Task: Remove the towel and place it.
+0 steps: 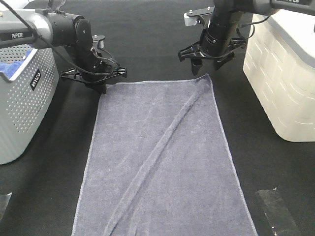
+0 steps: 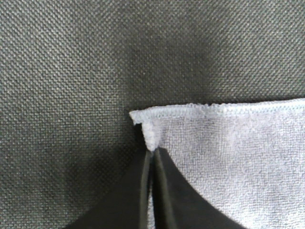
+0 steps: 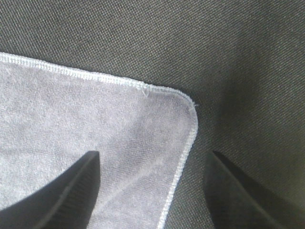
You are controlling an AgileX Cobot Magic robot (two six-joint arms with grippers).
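Note:
The slate-grey towel [image 1: 162, 157] lies spread flat on the black table, with one long diagonal crease. My left gripper [image 1: 102, 89] is down at the towel's far left corner. In the left wrist view its fingers [image 2: 164, 191] are closed together on that corner of the towel [image 2: 238, 157], so the gripper [image 2: 152, 160] is shut on it. My right gripper [image 1: 207, 68] hovers just above the far right corner. In the right wrist view it [image 3: 152, 191] is open, its fingers [image 3: 71, 191] straddling the towel's hemmed corner [image 3: 188, 102] without holding it.
A grey perforated basket [image 1: 24, 103] with a bright blue cloth [image 1: 11, 66] in it stands at the left. A white bin [image 1: 283, 83] stands at the right. Clear plastic patches lie at the front right [image 1: 275, 211] and front left [image 1: 4, 202].

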